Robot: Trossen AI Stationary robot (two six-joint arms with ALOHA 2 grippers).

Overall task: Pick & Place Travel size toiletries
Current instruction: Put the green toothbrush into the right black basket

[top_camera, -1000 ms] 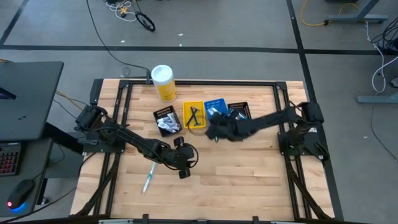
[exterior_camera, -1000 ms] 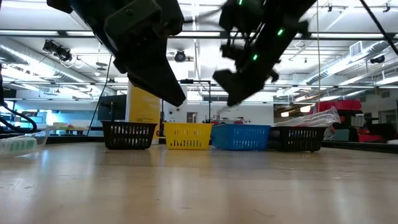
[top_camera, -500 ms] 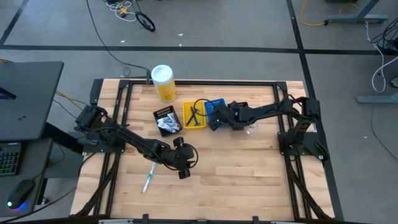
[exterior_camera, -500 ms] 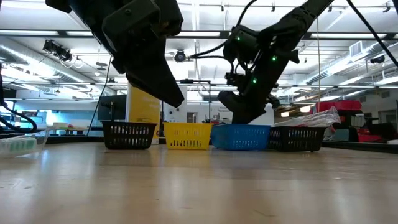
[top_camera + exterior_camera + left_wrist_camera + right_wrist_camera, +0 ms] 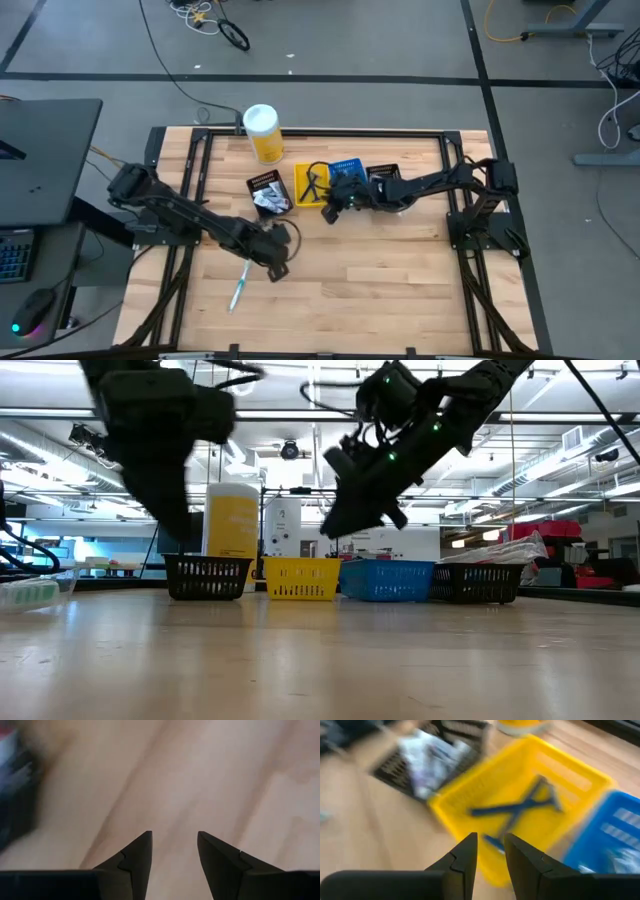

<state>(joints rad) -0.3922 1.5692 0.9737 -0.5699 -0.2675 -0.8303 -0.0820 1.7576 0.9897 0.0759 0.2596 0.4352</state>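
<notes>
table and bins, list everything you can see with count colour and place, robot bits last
table: 1, light wood, dark frame rails.
canister: 1, yellow with white lid, far edge of the table.
black bin: 1, left end of the bin row, white packets inside.
yellow bin: 1, next in the row, dark-handled razors crossed inside.
blue bin: 1, beside the yellow one, partly under the right arm.
second black bin: 1, right end of the row, mostly hidden.
toothbrush: 1, teal and white, lying loose near the table's front left.
left gripper: open, above bare wood by the toothbrush.
right gripper: slightly open, empty, at the yellow bin's near edge.
</notes>
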